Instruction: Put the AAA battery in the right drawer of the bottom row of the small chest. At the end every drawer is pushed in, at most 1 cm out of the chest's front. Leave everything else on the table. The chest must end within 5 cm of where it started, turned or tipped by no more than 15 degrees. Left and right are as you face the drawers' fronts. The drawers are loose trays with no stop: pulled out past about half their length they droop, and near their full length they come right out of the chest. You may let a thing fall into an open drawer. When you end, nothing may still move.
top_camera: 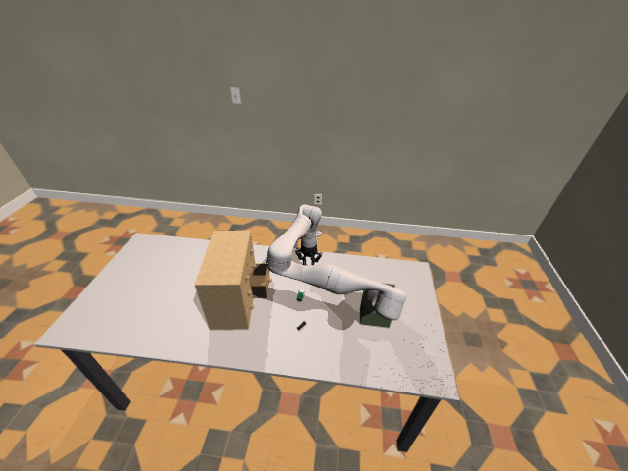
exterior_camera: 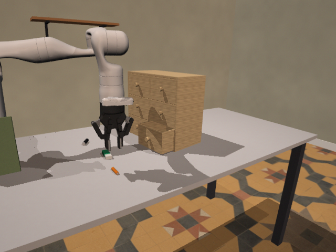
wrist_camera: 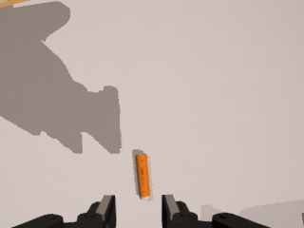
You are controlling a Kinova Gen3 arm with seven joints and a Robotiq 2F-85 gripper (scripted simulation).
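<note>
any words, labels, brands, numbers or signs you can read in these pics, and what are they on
No text can be read for certain.
Orange battery: small dark marks along its side in the wrist view, too small and blurred to read.
Chest: no lettering seen.

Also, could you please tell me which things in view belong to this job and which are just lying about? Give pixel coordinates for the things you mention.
For the job:
- orange battery point(exterior_camera: 115, 170) point(wrist_camera: 142, 176)
- small chest point(top_camera: 226, 263) point(exterior_camera: 189, 108)
- pulled-out bottom right drawer point(top_camera: 260, 280) point(exterior_camera: 154, 143)
- gripper point(top_camera: 308, 262) point(exterior_camera: 114, 147) point(wrist_camera: 139, 208)

Just lying about:
- green-and-white block point(top_camera: 300, 294) point(exterior_camera: 106, 154)
- black cylinder point(top_camera: 301, 325) point(exterior_camera: 85, 141)
- green-sided object point(top_camera: 375, 317) point(exterior_camera: 9, 146)
</note>
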